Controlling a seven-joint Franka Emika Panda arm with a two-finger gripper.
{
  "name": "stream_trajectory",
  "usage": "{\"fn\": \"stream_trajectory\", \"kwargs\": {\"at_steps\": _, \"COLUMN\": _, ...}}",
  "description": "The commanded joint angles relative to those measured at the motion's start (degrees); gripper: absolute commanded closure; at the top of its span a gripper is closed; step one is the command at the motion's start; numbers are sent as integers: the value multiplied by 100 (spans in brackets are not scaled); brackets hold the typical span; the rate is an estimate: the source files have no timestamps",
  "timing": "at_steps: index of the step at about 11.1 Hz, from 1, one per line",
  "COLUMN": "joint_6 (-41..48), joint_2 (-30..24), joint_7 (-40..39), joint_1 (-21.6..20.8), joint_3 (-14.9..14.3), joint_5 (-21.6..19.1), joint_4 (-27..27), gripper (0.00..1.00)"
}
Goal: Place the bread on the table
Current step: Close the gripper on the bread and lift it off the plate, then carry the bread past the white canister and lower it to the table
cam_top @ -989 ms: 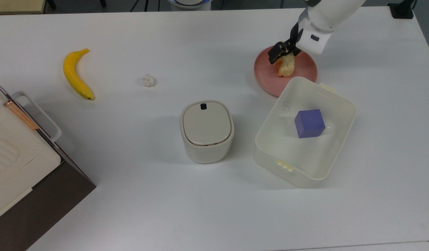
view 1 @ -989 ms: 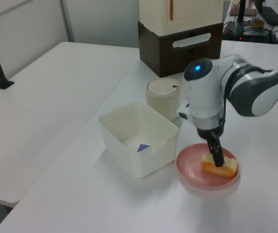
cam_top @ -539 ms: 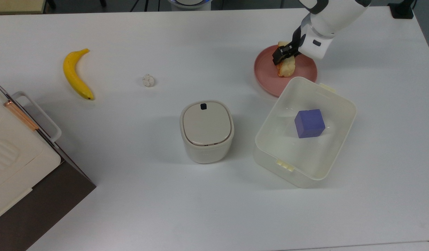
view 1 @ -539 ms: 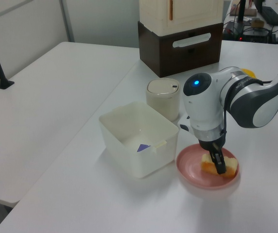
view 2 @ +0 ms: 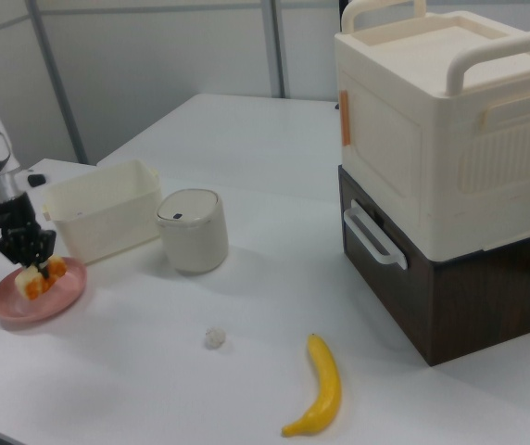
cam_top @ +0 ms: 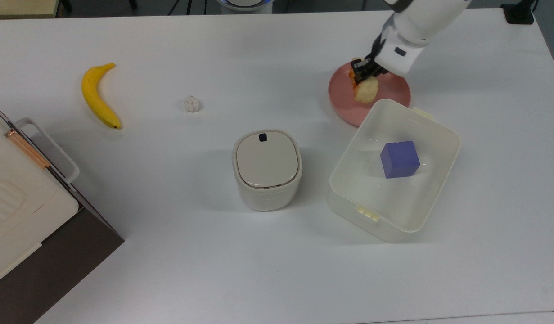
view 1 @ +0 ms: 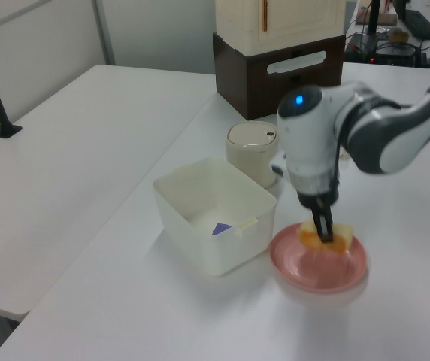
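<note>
Now that the gripper (view 1: 323, 232) has clamped tight on the bread (view 1: 326, 235), up it comes, clear of the pink plate (view 1: 350, 272) it lay on a second ago. Pickup's done, I'd say; next stop, bare table (cam_top: 277, 58).

The pincer (cam_top: 360, 72) grips the bread (cam_top: 365, 89) — above the pink plate (cam_top: 344, 96).

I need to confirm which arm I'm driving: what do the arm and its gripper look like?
The arm has glossy white rounded shells with dark grey bands at the joints. A blue light glows on top of the white wrist housing, and a small dark mark sits on its side in the top view. The gripper is black, with two slim fingers.
</note>
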State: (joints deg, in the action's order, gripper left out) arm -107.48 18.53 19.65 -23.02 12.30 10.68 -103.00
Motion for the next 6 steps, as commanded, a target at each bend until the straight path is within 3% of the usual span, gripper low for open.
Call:
{"fn": "stream_trajectory", "kwargs": {"at_steps": 1, "joint_6": 209, "joint_2": -604, "joint_7": -75, "joint_1": 542, "joint_3": 18, "joint_5": 101, "joint_4": -150, "gripper": 100}}
{"fn": "stream_trajectory", "kwargs": {"at_steps": 6, "joint_6": 210, "joint_2": -500, "joint_7": -128, "joint_1": 1307, "joint_3": -113, "joint_5": 381, "joint_4": -124, "gripper": 100}}
